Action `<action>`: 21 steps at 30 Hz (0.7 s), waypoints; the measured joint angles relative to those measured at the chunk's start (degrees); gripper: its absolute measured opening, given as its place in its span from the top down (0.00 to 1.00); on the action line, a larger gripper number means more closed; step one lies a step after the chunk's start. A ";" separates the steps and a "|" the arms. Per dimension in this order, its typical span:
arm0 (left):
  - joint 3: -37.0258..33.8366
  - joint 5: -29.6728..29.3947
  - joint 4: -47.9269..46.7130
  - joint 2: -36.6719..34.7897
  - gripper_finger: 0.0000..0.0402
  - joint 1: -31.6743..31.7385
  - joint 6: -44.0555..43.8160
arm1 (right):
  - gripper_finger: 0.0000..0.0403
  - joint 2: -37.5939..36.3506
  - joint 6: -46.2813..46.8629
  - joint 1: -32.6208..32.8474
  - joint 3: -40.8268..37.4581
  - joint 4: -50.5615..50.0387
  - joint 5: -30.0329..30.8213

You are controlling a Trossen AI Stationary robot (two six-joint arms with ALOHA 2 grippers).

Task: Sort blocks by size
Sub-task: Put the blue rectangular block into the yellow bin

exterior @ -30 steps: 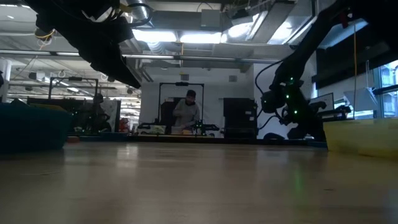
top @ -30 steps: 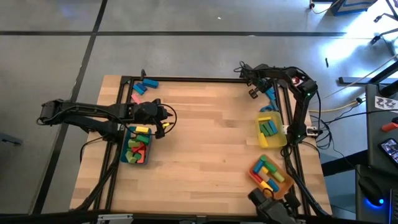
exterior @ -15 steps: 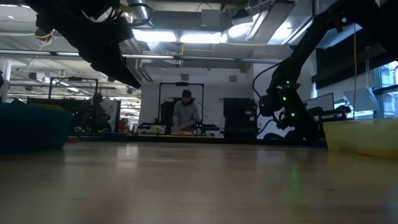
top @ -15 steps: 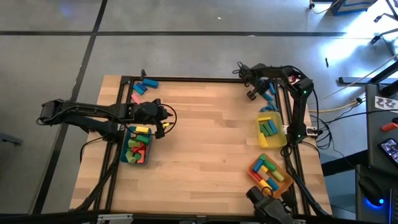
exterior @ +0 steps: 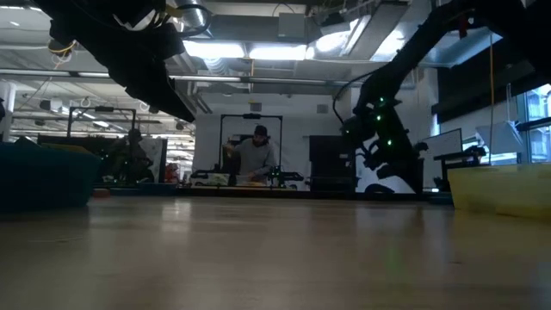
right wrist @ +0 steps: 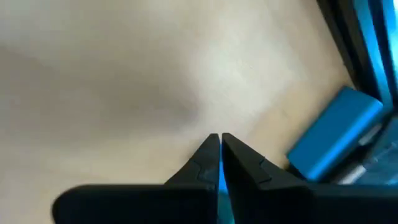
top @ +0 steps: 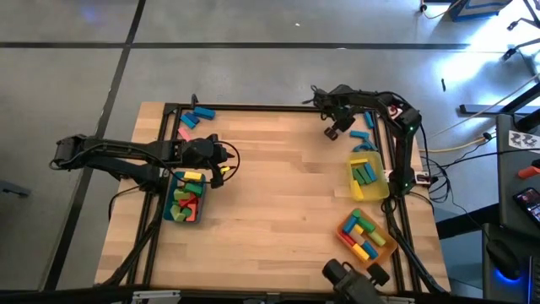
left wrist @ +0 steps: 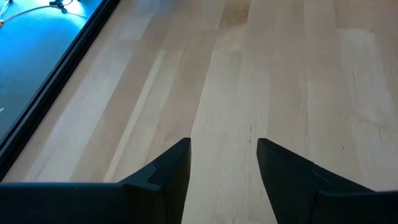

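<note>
bare table (left wrist: 280, 62) under closed right gripper (right wrist: 219, 152)

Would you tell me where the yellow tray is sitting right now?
In the high view, the yellow tray sits at the table's right edge, beside the right arm's base, with the orange tray nearer the camera's bottom.

Right claw (right wrist: 219, 149) (fingers pressed together) over the wooden table (right wrist: 124, 68), near a blue block (right wrist: 336, 134)
</note>
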 joint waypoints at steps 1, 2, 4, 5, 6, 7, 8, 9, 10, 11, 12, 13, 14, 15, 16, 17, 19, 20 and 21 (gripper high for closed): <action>0.00 0.00 0.00 0.00 0.58 0.00 0.00 | 0.95 -0.47 -0.14 0.31 0.37 -1.43 0.36; 0.00 0.02 -0.04 0.00 0.58 0.00 -0.02 | 0.95 -1.07 -0.41 0.55 0.73 -2.85 0.76; 0.00 0.01 -0.07 0.00 0.58 0.00 -0.02 | 0.95 -2.84 -1.43 0.67 1.04 -5.41 0.94; 0.00 0.01 -0.09 0.00 0.58 0.00 -0.02 | 0.95 -3.57 -1.39 0.65 1.02 -6.88 1.39; 0.00 0.00 -0.10 0.00 0.58 0.00 -0.01 | 0.94 -4.14 -1.21 0.65 0.95 -8.12 1.74; 0.00 0.01 -0.14 0.00 0.58 0.00 -0.02 | 0.94 -4.42 -1.08 0.62 0.85 -8.98 1.74; 0.00 0.00 -0.15 0.00 0.58 0.00 -0.02 | 0.92 -4.48 -1.12 0.46 0.85 -9.98 1.71; 0.00 0.02 -0.15 0.00 0.58 0.00 -0.02 | 0.90 -4.48 -1.47 0.22 0.81 -10.83 1.52; 0.00 0.00 -0.20 0.00 0.58 0.00 -0.02 | 0.87 -4.48 -1.93 0.13 0.73 -11.31 1.17; 0.00 0.02 -0.24 0.00 0.58 0.00 -0.04 | 0.84 -4.48 -2.97 0.10 0.47 -11.02 1.04; 0.00 0.00 -0.26 0.00 0.58 0.00 -0.04 | 0.79 -4.50 -4.33 0.11 0.01 -10.14 0.88; 0.00 0.02 -0.28 0.00 0.58 0.00 -0.04 | 0.75 -4.50 -5.91 0.15 -0.55 -9.29 0.88; 0.00 0.00 -0.26 0.00 0.58 0.00 -0.03 | 0.70 -4.50 -7.89 0.17 -1.15 -8.49 1.30; 0.00 0.01 -0.27 0.00 0.58 0.00 -0.04 | 0.65 -4.50 -9.77 0.21 -1.86 -7.25 2.05; 0.00 0.01 -0.31 0.00 0.58 0.00 -0.03 | 0.61 -4.50 -11.48 0.21 -2.62 -5.83 2.76; 0.00 0.02 -0.28 0.00 0.58 0.00 -0.02 | 0.57 -4.50 -12.66 0.21 -3.40 -4.46 3.00; 0.00 0.02 -0.28 0.00 0.58 0.00 0.04 | 0.50 -4.50 -15.32 0.23 -4.85 -2.43 3.50; 0.00 0.00 -0.28 0.00 0.58 0.00 0.07 | 0.47 -4.50 -16.52 0.23 -5.47 -1.18 3.82; 0.00 0.01 -0.26 0.00 0.58 0.00 0.11 | 0.44 -4.50 -17.63 0.23 -5.98 -0.38 3.80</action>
